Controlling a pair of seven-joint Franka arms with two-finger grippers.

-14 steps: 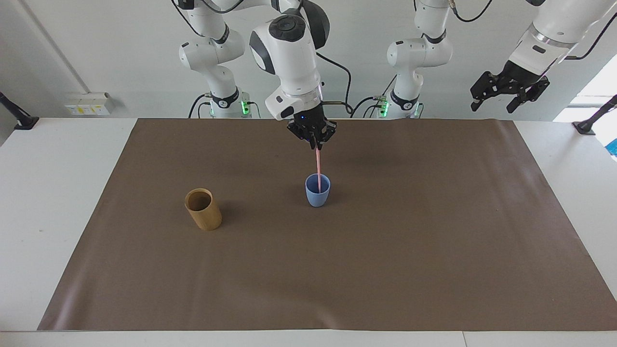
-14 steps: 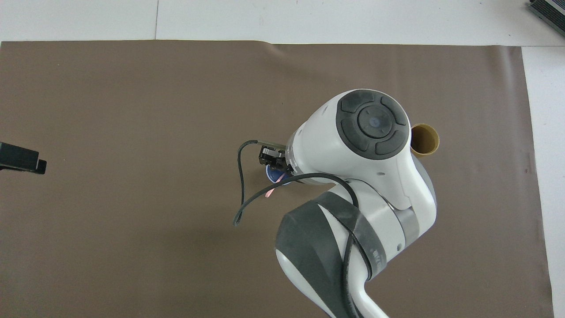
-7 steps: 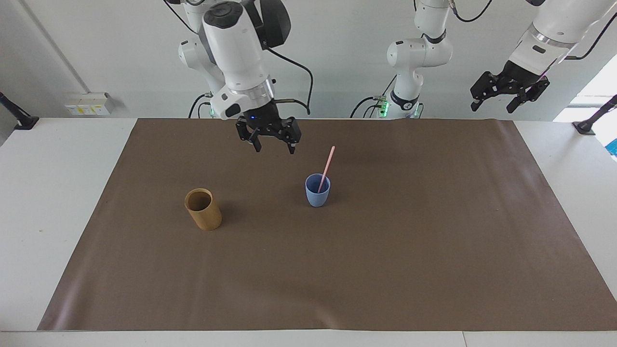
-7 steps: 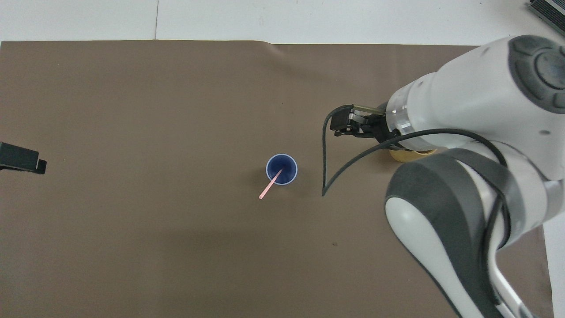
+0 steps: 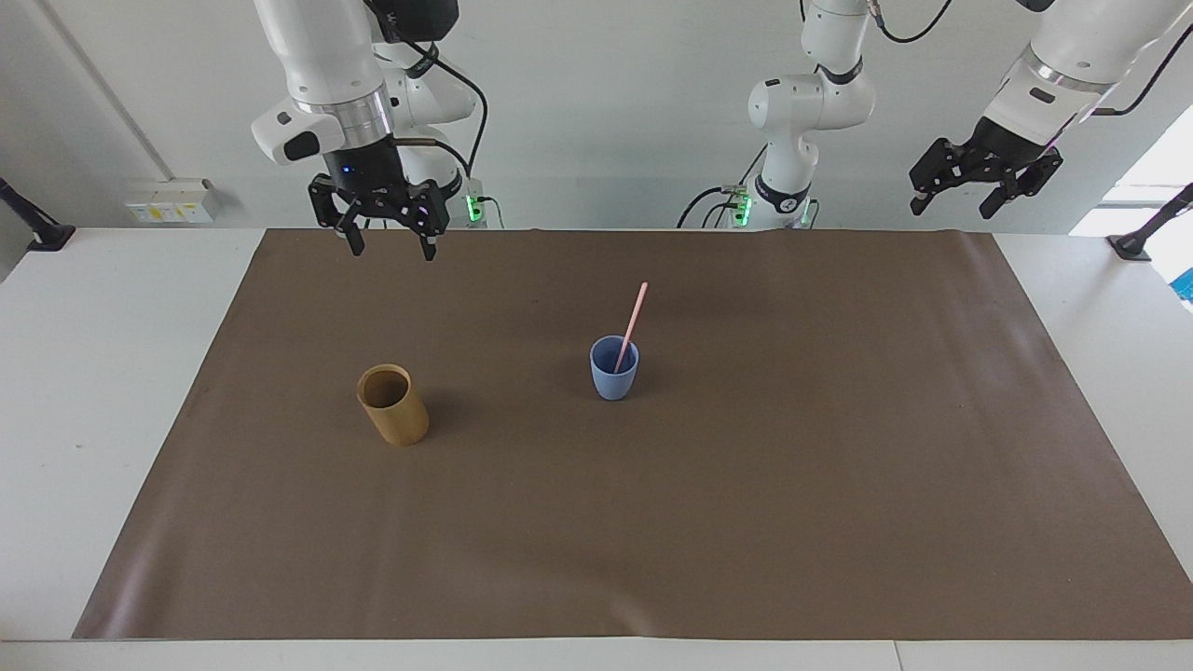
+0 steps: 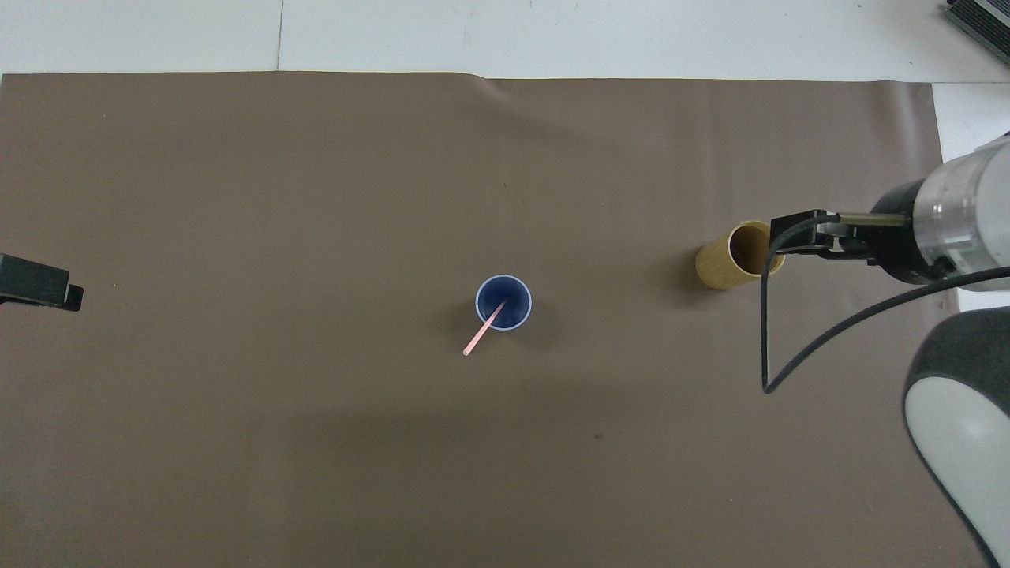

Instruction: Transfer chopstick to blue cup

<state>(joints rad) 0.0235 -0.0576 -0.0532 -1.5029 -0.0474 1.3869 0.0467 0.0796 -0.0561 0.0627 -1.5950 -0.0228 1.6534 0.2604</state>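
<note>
Now the chopstick (image 5: 631,324) leans in the blue cup (image 5: 614,369), well apart from the spread, empty right gripper (image 5: 384,229).

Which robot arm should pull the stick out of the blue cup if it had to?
Probably the right. Its open gripper hangs over the mat's edge near the robots, closer to the blue cup holding the chopstick. The left gripper waits off past the mat's end.

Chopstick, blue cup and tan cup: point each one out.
chopstick (image 5: 635,312), facing view, on the shaft above the cup's rim.
blue cup (image 5: 613,380), facing view, on its outer wall.
tan cup (image 5: 399,419), facing view, on its side wall.
</note>
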